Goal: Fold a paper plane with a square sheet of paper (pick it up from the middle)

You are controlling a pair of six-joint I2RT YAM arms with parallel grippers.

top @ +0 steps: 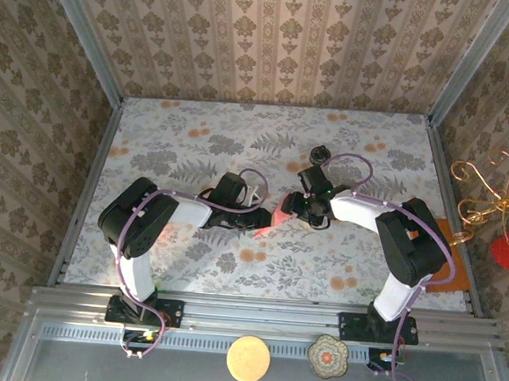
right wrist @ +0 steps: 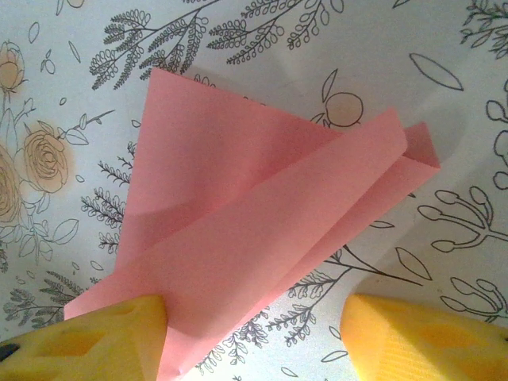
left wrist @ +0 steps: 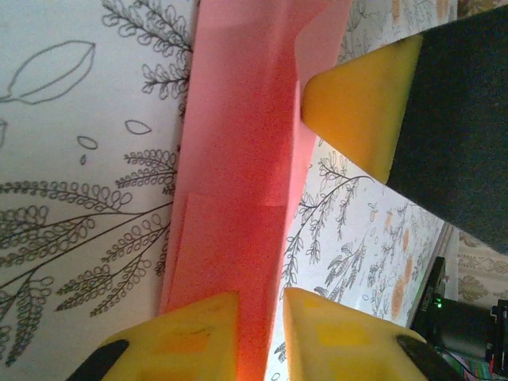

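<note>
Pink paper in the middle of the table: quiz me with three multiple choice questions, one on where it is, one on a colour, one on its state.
1. Where does the pink paper lie?
A. at the far left corner
B. mid-table, between the left gripper and right gripper
C. at the near edge
2. What colour are the right gripper's fingers?
A. yellow
B. blue
C. white
3. How is the paper?
A. flat, unfolded
B. crumpled into a ball
C. folded, with flaps overlapping

Answers: B, the top view shows both grippers meeting at it; A, both fingers show yellow in the right wrist view; C, creased layers overlap there.
</note>
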